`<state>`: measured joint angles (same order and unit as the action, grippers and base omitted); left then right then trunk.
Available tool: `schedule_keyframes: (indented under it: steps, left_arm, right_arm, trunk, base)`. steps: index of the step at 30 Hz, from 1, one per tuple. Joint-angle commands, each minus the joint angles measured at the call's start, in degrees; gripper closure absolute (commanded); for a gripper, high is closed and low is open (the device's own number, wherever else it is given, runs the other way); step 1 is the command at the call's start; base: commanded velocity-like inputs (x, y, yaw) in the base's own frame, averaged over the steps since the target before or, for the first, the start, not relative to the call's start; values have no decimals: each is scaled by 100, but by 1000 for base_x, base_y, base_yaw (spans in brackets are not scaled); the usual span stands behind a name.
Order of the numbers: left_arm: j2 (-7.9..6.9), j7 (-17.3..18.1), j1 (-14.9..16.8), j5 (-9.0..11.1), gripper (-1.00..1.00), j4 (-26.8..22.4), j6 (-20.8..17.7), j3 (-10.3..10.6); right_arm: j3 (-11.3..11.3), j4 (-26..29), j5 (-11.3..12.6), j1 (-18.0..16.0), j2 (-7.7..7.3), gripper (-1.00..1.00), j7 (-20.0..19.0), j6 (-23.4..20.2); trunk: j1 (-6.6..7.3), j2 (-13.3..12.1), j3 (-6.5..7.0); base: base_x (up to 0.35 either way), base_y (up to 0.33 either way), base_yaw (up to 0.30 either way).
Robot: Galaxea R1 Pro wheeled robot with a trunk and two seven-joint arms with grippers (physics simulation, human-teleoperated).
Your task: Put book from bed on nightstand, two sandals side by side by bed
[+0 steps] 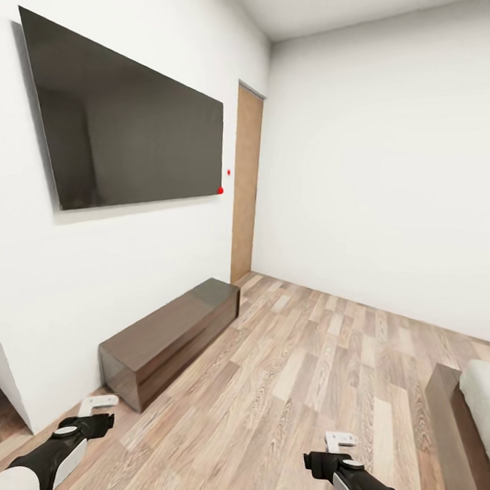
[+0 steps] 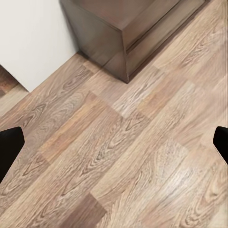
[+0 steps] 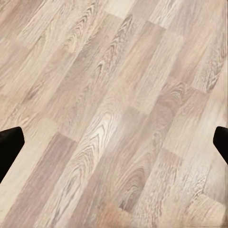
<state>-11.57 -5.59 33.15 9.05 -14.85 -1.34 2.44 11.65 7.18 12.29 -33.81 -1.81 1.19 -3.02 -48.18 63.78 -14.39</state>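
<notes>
I am in the bedroom, over its light wood-plank floor (image 1: 302, 379). One corner of the bed (image 1: 455, 417) shows at the right edge, a dark brown frame under a light-grey mattress. The book, the sandals and the nightstand are out of view. My left gripper (image 1: 96, 410) hangs low at the front left, open, with nothing between its fingers. My right gripper (image 1: 337, 450) hangs at the front right, also open and holding nothing. In each wrist view the black fingertips (image 2: 9, 147) (image 3: 9, 147) stand far apart over bare planks.
A long low dark-brown bench (image 1: 170, 338) stands against the left wall, under a large black screen (image 1: 129, 122). Its near corner (image 2: 118, 33) is close to my left gripper. A tan door (image 1: 245, 183) is at the far corner. Open floor lies between the bench and the bed.
</notes>
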Motion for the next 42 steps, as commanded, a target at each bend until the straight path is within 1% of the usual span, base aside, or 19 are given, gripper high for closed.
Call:
schedule_keyframes:
  steps: [1, 10, 26, 42]
  left_arm:
    - [-2, -21, 0, 54, -100, -10, -13, 28]
    - [41, -21, -1, 54, -100, -10, -7, 28]
    - [49, -21, -2, 53, -100, -10, -6, 28]
    - [49, -21, -2, 53, -100, -10, -8, 28]
  right_arm:
    - [48, 11, 53, -3, -2, -100, 13, -32]
    - [48, 11, 53, -3, 0, -100, 13, -32]
    - [48, 11, 54, -3, 4, -100, 13, -32]
    - [48, 11, 51, -3, 4, -100, 13, -32]
  trunk:
    - [0, 4, -3]
    - [0, 4, 33]
    - [0, 4, 98]
    - [0, 4, 163]
  base:
    - [5, 0, -271]
    - [2, 0, -271]
    - [5, 0, -271]
    - [142, 0, -271]
